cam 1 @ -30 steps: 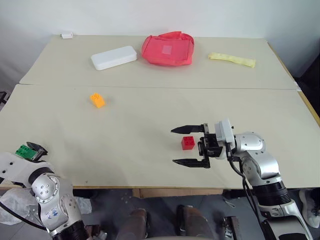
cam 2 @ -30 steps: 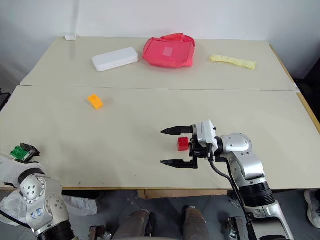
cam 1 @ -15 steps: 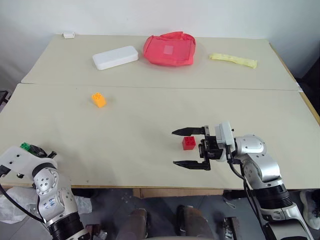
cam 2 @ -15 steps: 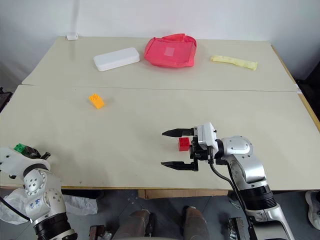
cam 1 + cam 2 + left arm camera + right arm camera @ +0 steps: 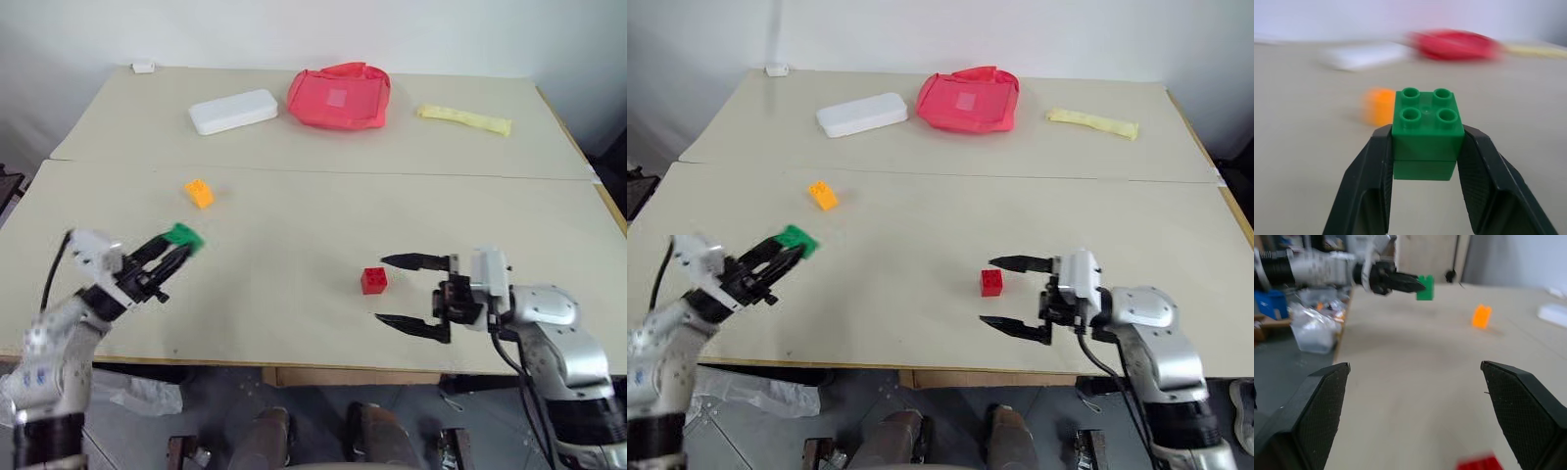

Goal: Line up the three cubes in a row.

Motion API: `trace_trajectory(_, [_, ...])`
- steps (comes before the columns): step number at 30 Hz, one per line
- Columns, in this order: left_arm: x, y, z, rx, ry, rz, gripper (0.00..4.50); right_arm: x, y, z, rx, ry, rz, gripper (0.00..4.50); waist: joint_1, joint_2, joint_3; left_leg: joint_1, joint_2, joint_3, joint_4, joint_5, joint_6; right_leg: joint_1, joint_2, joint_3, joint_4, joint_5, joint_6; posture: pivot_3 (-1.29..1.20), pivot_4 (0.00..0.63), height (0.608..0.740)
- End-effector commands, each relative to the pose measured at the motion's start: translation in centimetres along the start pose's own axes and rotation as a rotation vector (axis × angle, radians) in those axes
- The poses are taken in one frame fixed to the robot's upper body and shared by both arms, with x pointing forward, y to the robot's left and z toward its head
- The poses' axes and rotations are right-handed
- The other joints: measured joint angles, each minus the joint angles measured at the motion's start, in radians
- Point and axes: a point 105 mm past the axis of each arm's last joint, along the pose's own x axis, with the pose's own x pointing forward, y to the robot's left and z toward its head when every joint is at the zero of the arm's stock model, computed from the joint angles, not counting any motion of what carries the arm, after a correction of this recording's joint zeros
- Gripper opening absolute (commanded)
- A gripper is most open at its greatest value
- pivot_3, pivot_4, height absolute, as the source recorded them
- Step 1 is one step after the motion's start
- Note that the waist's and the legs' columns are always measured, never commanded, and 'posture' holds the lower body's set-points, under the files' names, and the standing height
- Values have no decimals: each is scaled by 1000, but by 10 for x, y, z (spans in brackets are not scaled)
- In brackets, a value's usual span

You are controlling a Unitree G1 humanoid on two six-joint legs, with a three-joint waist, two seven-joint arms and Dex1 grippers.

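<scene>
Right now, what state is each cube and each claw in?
green cube: clamped in the left claw, off the table
left claw: shut on the green cube
red cube: free on the table, studs up, just outside the right claw
right claw: open, holding nothing
orange cube: loose on the table, untouched

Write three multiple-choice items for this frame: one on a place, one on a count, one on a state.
1. Where is the green brick?
A. lying by the pouch
B. clamped in the left tool
C. under the white box

2. How many bricks rest on the table?
A. two
B. three
C. none

3. How does the right tool stand?
A. shut on the red brick
B. open, empty
C. shut on nothing

Answers:
1 B, its fingers press both sides of the brick.
2 A, only the red brick and the orange brick lie there.
3 B, its fingers are spread, the red brick lying just beyond their tips.
</scene>
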Motion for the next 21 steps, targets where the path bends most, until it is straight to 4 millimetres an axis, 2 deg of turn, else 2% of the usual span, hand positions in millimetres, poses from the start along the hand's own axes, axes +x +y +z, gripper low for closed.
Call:
trace_trajectory(1, [49, -41, -12, 91, 136, -501, 1476, -30, -3, -4, -40, 54, -129, 4500, 5, 1, 0, 0, -1, -1, 0, 0, 1, 1, 0, -1, 0, 0, 0, 0, 150, 740])
trace_trajectory(2, [58, -48, -18, 122, 181, -595, 1476, -35, -2, -7, -38, 71, -152, 4500, 7, 1, -1, 1, -1, -1, 0, 1, 1, 1, 0, -1, 0, 0, 0, 0, 150, 740])
trace_trajectory(6, [100, -59, -34, 124, 178, -727, 1476, -39, 6, -12, -36, 83, -211, 4500, -10, 3, -1, 1, -6, 6, -2, 2, 5, -2, 4, -3, 5, 2, 3, 0, 150, 740])
trace_trajectory(8, [108, -66, -45, 157, 206, -807, 1476, -38, 11, -11, -43, 78, -234, 4500, -20, 0, 0, 0, -5, 10, -2, 2, 5, -3, 4, -2, 6, 2, 4, 0, 150, 740])
trace_trajectory(13, [120, -75, -53, 180, 209, -890, 1476, -41, 20, -10, -47, 82, -282, 4500, -22, -1, 1, 0, -2, 14, -1, 2, 5, -5, 6, 0, 7, 2, 5, 0, 150, 740])
trace_trajectory(21, [130, -75, -60, 183, 195, -871, 1476, -41, 26, -8, -37, 63, -317, 4500, -3, -2, 1, 1, -3, 14, 1, 2, 6, -5, 5, 2, 8, 3, 7, 0, 150, 740])
